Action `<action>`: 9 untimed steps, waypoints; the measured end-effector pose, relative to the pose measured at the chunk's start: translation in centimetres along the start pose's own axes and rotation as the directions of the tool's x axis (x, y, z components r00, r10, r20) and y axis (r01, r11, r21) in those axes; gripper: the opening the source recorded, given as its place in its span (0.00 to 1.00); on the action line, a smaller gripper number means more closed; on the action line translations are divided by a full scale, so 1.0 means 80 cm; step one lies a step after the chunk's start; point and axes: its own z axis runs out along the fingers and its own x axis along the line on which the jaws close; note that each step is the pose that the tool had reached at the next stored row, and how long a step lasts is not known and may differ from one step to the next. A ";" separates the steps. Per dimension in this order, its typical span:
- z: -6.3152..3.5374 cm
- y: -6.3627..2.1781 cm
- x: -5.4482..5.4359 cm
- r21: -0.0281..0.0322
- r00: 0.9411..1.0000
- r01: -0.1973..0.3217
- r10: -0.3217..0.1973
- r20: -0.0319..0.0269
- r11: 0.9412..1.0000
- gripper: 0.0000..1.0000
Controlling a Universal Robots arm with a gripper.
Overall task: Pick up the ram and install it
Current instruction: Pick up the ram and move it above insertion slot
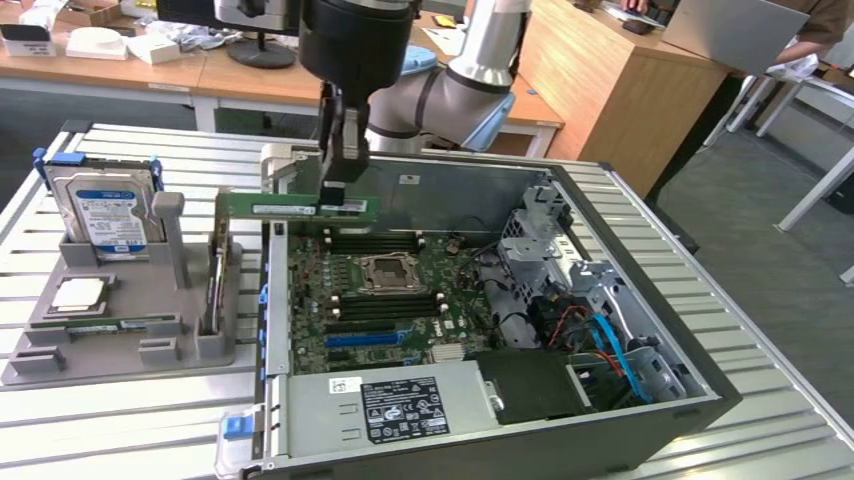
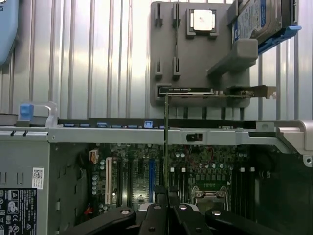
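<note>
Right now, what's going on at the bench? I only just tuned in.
The robot arm's pincer is shut on the ram, holding it level in the air at the open computer case's wall on the exterior view's left, above the motherboard. It is not seated in any slot. The grey holder beside the case carries the hard drive and processor chip.

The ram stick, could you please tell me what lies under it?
Under the ram lie the computer case's side wall and the motherboard; the strip directly beneath is covered.
</note>
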 end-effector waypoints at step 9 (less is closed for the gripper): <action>-0.001 -0.025 0.000 0.000 1.000 0.000 0.000 0.000 1.000 0.11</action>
